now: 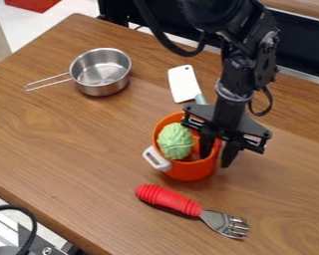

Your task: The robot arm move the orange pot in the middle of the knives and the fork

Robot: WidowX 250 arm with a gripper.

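The saucepan (101,74) sits up and left of the orange pot (189,172), counter (76,134) between; the knife (184,84) lies above the pot, the fork (194,209) below. The end effector (217,157), partly open, straddles its right wall; grip unclear.

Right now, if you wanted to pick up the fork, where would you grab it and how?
I'd grab the fork's thick red handle around its middle, coming straight down from above and squeezing across its two long sides. The fork lies flat with nothing on top of it, and the handle is chubby and ridged, so it should be easier to hold than the flatter metal end.
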